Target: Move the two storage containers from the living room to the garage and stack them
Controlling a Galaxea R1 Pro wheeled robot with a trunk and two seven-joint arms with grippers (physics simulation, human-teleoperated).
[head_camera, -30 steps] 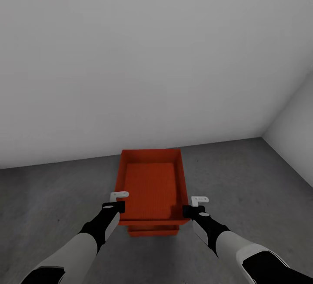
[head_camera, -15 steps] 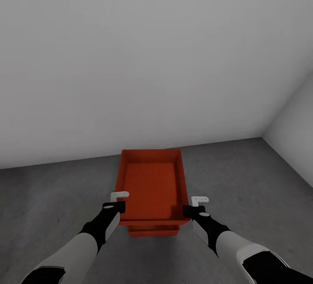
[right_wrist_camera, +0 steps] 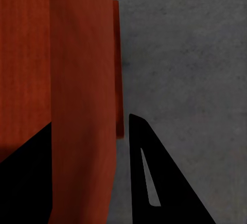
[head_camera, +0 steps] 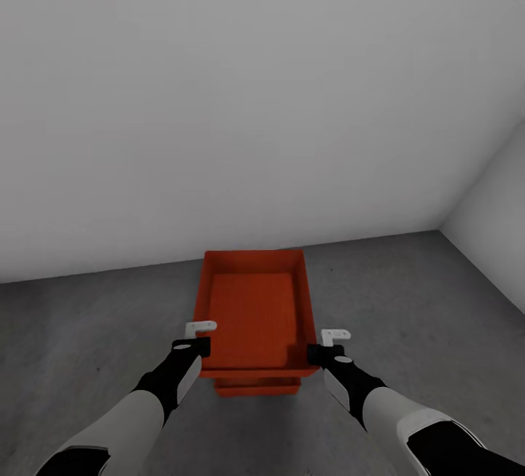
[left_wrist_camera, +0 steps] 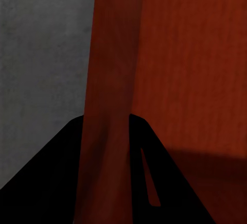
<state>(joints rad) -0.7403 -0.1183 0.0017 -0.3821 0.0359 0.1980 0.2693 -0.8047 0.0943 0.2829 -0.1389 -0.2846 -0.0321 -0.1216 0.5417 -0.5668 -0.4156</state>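
Left pincer clamps one of the upper container's side walls and right pincer stands open around the other, above the lower container on the floor

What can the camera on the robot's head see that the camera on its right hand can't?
The head view alone takes in the white wall and the left gripper on the upper container. The right wrist view alone shows, close up, the upper container's side wall running between the right gripper's dark fingers. Both show orange container, grey concrete floor and the right gripper.
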